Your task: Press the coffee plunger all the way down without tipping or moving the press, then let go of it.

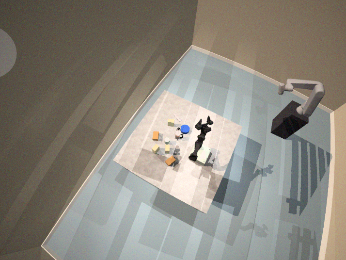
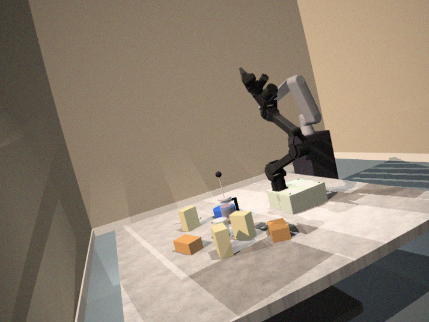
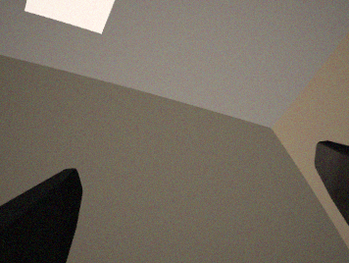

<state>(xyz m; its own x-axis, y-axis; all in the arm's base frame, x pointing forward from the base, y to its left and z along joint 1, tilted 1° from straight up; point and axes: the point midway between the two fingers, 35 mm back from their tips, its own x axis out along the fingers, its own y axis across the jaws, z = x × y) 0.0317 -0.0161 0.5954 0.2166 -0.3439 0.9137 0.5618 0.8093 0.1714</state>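
Exterior view shows the arm reared up from its pale base block [image 2: 297,195], with the hand [image 2: 253,77] spread wide, holding nothing and pointing up toward the wall, high above and well apart from the French press [image 2: 226,206]. The press stands upright on the bench [image 2: 346,221], and its plunger knob [image 2: 218,174] sits on a fully raised thin rod, so the pressing has not begun. Taking the press as the landmark: a blue disc [image 2: 217,210] lies just beside it, a small white cup [image 2: 218,220] stands just in front, two cream blocks [image 2: 242,225] stand near its front, another cream block [image 2: 188,218] lies to the press's left in this view, and orange blocks [image 2: 279,230] lie further out on either side. The wrist view shows only wall and ceiling between the two dark fingertips, so it gives no guidance onto the knob. I judge the risks to be these: a descent that lands off-centre on the small knob could bend the rod sideways and tip or slide the press; the crowding blocks and cup could catch the wide-spread fingers on the way down.
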